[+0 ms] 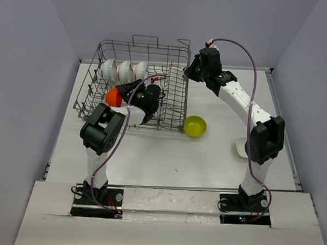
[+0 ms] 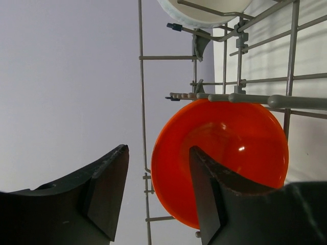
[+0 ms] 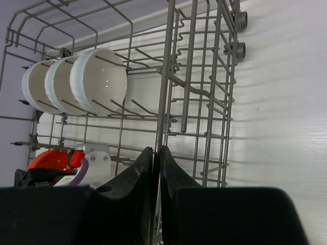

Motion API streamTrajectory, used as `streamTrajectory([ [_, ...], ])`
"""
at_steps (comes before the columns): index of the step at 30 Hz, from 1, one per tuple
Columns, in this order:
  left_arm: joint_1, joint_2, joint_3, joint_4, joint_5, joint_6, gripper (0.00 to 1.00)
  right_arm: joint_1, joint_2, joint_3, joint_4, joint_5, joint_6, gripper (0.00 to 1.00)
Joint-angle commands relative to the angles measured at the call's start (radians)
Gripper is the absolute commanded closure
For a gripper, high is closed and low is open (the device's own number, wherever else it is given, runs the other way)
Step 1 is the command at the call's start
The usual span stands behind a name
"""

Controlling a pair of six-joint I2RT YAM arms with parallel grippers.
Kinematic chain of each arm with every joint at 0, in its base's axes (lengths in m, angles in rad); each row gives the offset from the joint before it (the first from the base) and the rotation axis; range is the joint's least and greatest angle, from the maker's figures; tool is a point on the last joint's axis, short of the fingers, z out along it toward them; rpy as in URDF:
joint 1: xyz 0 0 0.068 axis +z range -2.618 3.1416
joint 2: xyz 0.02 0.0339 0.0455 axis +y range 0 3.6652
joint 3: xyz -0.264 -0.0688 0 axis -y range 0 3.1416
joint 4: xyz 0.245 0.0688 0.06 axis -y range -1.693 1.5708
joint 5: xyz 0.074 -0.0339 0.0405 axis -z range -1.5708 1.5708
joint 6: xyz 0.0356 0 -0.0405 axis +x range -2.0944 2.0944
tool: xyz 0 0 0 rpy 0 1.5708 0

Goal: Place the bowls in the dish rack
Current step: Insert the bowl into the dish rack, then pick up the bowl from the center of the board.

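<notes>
From above, the dish rack (image 1: 184,85) sits on the far left part of the table (image 1: 205,163), open side up, its long axis running left to right across the table. Three white bowls (image 1: 124,71) stand on edge in a row along its far side at the left end. An orange bowl (image 1: 113,98) stands on edge nearer the rack's left wall, with the left gripper (image 1: 124,93) inside the rack right beside it. The right gripper (image 1: 189,73) is at the top of the rack's right wall, near the far corner. A yellow-green bowl (image 1: 195,126) lies on the table, mouth up, just beside the rack's near right corner. Another white bowl (image 1: 240,147) lies well to the right, half hidden by the right arm.

From the left wrist, the claw's fingers (image 2: 104,189) stand apart with nothing clamped between them. The orange bowl is upright among the tines just beyond them, its round face toward the camera, and the right-hand finger overlaps it.

From the right wrist, the fingers (image 3: 173,178) are pressed together around an upright wire of the rack's wall. The three white bowls lean side by side on the tines beyond
</notes>
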Motion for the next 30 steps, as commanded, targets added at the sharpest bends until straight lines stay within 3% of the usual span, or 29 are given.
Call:
streamTrajectory([
  [1, 0.005, -0.043, 0.052, -0.014, -0.01, -0.037, 0.36, -0.008, 0.029, 0.014, -0.083, -0.002, -0.069, 0.99],
  [8, 0.005, -0.074, 0.125, -0.18, 0.019, -0.192, 0.34, -0.008, 0.032, 0.02, -0.086, -0.004, -0.067, 0.99],
  [12, 0.005, -0.068, 0.257, -0.524, 0.079, -0.441, 0.34, -0.008, 0.029, 0.02, -0.089, -0.002, -0.066, 0.99],
  [30, -0.014, -0.101, 0.513, -0.975, 0.24, -0.826, 0.32, -0.008, 0.013, 0.017, -0.097, 0.004, -0.061, 0.98],
])
